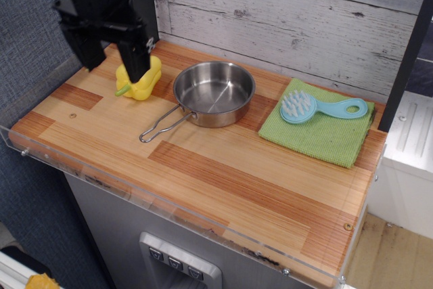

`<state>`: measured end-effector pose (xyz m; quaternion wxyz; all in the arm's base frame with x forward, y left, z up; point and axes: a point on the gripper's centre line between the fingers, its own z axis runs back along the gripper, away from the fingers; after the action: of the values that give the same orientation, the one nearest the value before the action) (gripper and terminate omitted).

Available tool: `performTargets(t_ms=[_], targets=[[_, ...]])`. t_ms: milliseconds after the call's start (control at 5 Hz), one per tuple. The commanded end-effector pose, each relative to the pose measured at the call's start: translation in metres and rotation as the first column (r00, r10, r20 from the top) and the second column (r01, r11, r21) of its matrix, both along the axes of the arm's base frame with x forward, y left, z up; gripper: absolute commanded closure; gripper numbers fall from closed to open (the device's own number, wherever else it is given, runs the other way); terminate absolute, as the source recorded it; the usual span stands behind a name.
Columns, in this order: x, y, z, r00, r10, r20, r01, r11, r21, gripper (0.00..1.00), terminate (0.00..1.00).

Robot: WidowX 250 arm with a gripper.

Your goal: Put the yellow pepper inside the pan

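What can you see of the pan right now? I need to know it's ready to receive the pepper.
The pan is a small, round, shiny metal frying pan with shallow sides, sitting upright and empty on the wooden counter. Its thin wire-loop handle points toward the front left and rests on the wood. It stands between the yellow pepper and the green cloth; nothing else appears to touch it.

Gripper (pixel 111 59) body cut off by the top edge; arm above it out of frame. One finger (pixel 135 62) stands in front of the yellow pepper (pixel 144 84), hiding its upper left part. Cannot tell if fingers touch the pepper. Wooden counter (pixel 223 167) front right corner cut off at the bottom edge. Far right of the gripper, white unit (pixel 406 160) cropped by the right edge.
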<state>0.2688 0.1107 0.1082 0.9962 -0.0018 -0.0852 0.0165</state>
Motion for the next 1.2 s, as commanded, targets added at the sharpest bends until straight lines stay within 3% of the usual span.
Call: performTargets(t_ms=[0,600,800,1000], targets=[[0.02,0.034,-0.006,0.997,0.079,-0.002,-0.078,0.997,0.024,0.0,0.0],[0.031,0.057,-0.047,0.987,0.128,-0.097,-0.124,0.991,0.045,0.0,0.0],[0.042,0.058,-0.05,0.986,0.139,-0.095,-0.135,0.99,0.048,0.0,0.0],[0.055,0.055,-0.053,0.987,0.148,-0.066,-0.148,0.989,0.007,0.0,0.0]])
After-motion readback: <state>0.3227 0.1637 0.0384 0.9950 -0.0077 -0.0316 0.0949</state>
